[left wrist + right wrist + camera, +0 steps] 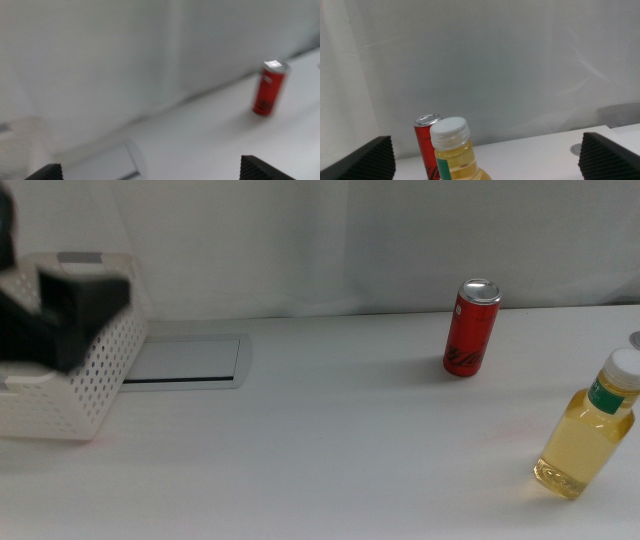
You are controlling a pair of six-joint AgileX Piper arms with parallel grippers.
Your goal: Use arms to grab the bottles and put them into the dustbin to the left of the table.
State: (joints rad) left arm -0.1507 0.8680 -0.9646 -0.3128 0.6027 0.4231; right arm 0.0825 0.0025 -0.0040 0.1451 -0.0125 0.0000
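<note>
On the right, the yellow-liquid bottle (588,438) and red can (471,327) stand on the bench (330,450), undelivered. We hold left fingers (150,172) apart over the dustbin (75,385); right fingers (487,155) apart in front of the bottle.

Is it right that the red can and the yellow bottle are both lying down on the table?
Not quite. The can and the bottle are both on the table, but they stand upright, not lying down. The middle view shows this.
</note>
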